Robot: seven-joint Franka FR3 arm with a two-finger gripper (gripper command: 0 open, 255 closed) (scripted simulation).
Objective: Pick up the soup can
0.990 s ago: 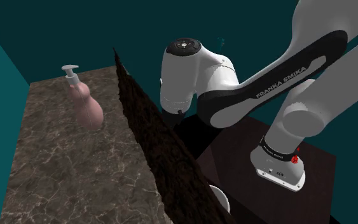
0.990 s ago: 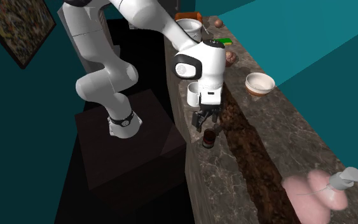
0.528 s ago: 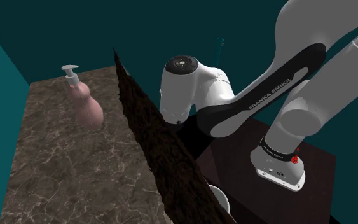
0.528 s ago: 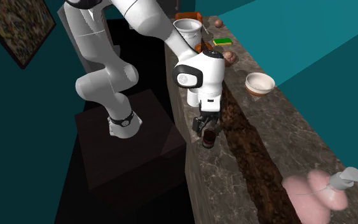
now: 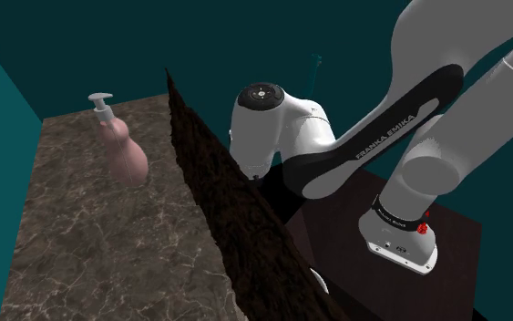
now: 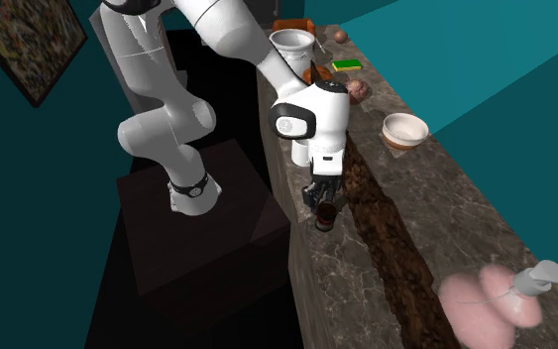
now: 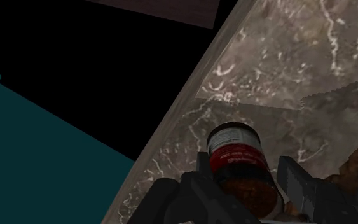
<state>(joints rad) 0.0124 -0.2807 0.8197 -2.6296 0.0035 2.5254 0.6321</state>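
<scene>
Soup can (image 7: 237, 167): smooth cylinder with a red-and-white label, standing near the counter edge between the gripper fingers.
Gripper (image 6: 320, 196): spread wide, straddling the can from above; gap visible at one finger, so judged positioned for a side clamp, not clamped.
Counter (image 7: 285, 57): flat, veined brown marble.
Ridge (image 6: 390, 238): rough, dark-brown raised strip beside the can.

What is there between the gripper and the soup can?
Nothing. In the wrist view the can sits between the open jaws of the gripper, on the marbled counter.
</scene>
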